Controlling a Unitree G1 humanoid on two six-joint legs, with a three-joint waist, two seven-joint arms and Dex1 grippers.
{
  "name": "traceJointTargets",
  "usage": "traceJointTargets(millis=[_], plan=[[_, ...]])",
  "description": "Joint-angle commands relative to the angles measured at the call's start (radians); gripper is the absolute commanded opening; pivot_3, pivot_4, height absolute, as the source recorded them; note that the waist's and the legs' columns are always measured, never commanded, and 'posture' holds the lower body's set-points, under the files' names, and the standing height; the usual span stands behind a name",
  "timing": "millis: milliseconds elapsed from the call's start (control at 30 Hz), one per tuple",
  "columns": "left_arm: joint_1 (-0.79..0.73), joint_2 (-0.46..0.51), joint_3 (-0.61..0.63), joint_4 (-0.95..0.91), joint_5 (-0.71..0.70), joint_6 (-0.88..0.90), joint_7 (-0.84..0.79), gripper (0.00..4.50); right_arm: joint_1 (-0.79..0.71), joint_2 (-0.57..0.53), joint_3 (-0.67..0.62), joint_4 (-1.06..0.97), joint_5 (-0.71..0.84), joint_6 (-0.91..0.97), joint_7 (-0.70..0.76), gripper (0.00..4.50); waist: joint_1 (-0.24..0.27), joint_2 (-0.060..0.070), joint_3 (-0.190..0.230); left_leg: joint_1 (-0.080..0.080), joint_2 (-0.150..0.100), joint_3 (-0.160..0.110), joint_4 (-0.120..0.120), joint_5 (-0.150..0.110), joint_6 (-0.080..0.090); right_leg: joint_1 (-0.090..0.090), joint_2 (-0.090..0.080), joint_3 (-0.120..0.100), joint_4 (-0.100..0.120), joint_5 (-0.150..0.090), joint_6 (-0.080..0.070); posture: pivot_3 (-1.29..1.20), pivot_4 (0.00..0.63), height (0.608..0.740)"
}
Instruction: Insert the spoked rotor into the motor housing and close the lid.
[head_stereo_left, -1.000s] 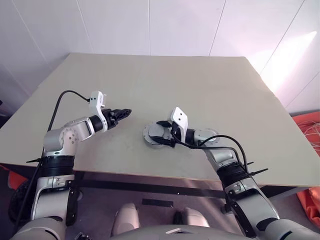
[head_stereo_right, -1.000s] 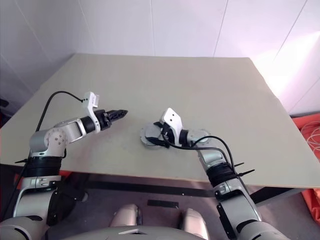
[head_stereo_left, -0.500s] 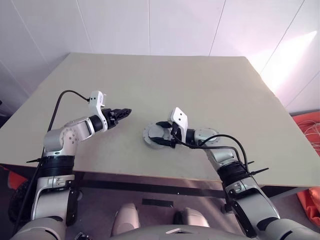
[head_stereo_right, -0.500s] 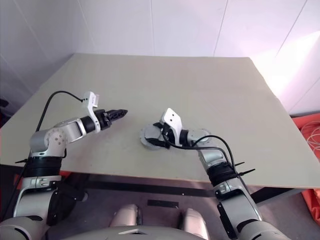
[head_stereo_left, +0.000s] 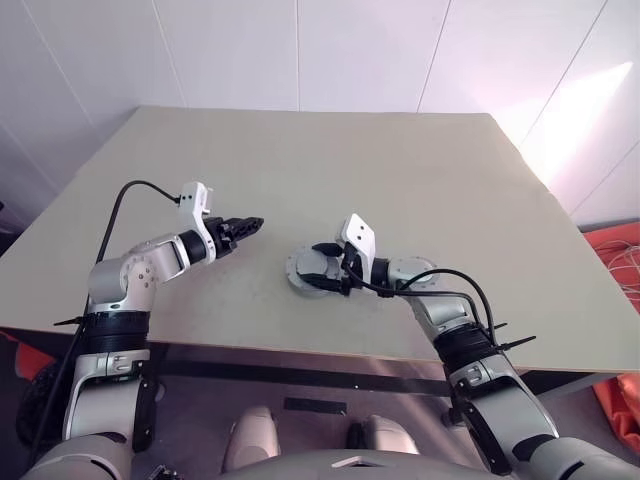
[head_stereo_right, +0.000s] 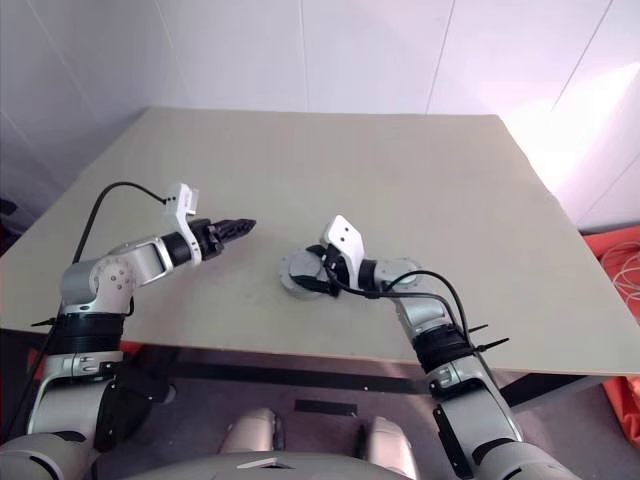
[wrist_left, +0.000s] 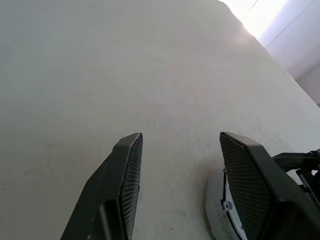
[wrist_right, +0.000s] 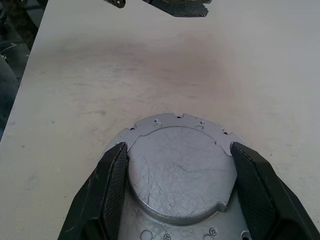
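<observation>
- The motor housing (wrist_right: 177, 172) lies flat on the bench (head_stereo_left: 400, 180), near the front edge and about in the middle.
- The right gripper (head_stereo_left: 322, 268) reaches in from the right and sits low at the housing.
- In the right wrist view, its two black fingers (wrist_right: 112, 192) stand one on each side of the round raised top of the housing. The jaws are wide apart.
- I cannot tell if the fingers touch the metal or just stand very close to it.
- That same view shows the housing's top as a smooth grey cover with scratches, on a wider flat plate with small holes and notches round its edge.
- The left gripper (head_stereo_left: 245, 227) hangs above the bench, to the left of the housing and apart from it. It holds nothing.
- In the left wrist view, its jaws are apart with bare bench between them. An edge of the grey housing peeks out beside one finger (wrist_left: 247, 180).
- The head views show both arms and the whole bench at once, but there the housing is small and partly hidden by the right gripper.
- The round grey part (head_stereo_left: 418, 272) to the right of the housing is the right arm's own wrist joint.
</observation>
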Motion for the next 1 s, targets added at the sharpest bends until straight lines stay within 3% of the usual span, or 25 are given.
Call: traceJointTargets(millis=[33,767,1000], plan=[[-0.015,0.004,0.016,-0.04,-0.013,-0.008,-0.003,2.59,-0.015,0.0,0.015,0.011,-0.022,-0.013,-0.001,3.13,0.0,0.0,0.0,0.0,0.0,0.0,0.0,0.0,0.0,0.0,0.0,0.0,0.0,0.0,0.0,0.0,0.0,0.74],[-0.007,-0.006,0.02,-0.054,-0.021,0.0,0.007,2.59,-0.028,-0.025,0.067,0.051,-0.063,-0.011,0.042,3.13,-0.003,0.0,0.0,0.001,0.0,0.0,0.0,0.0,-0.001,0.001,0.0,0.0,0.0,0.0,0.0,0.0,0.0,0.74],[-0.007,-0.093,-0.018,-0.051,-0.055,0.058,0.014,2.59,-0.028,-0.033,0.077,0.046,-0.07,0.002,0.047,3.13,0.0,0.0,0.0,0.001,0.0,0.0,-0.001,0.0,0.0,0.001,0.0,0.0,0.0,0.001,-0.002,0.0,0.0,0.74]])
